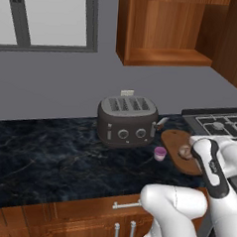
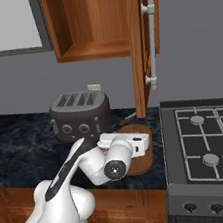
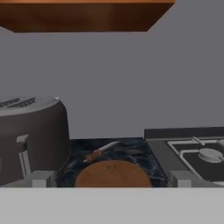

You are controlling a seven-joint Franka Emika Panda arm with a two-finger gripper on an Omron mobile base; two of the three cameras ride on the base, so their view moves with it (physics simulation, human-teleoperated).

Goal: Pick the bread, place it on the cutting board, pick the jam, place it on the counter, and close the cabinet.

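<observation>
Low on the right of the left base view, the small lumpy tan-brown bread roll (image 1: pixel 185 152) already lies on the oval reddish-brown wooden cutting board (image 1: pixel 176 141), and the tiny pale jam jar with a purple-pink top (image 1: pixel 160 153) stands on the dark veined stone counter (image 1: pixel 54 151) just beside the board's left edge, in front of the dark grey four-slot toaster (image 1: pixel 127 121). That leaves the reddish-brown wall cabinet (image 2: pixel 90 20), whose panelled door (image 2: pixel 139 43) stands open edge-on in the upper middle of the right base view, its long grey metal bar handle (image 2: pixel 152 39) running vertically. The door is likely rigid and swings on hinges, so it should move under a steady push on its flat panel; the bar is smooth metal and may slip in a pinch. The claw (image 3: pixel 109 180) sits low over the board in the hand view, its two grey finger tips (image 3: pixel 41 179) set wide apart with nothing between them. A small knife with a reddish handle (image 3: pixel 99 152) lies on the counter behind the board. A black gas stove (image 2: pixel 208 139) fills the lower right of the right base view, a plain grey wall rises behind, and a window (image 1: pixel 47 17) shows upper left in the left base view.
</observation>
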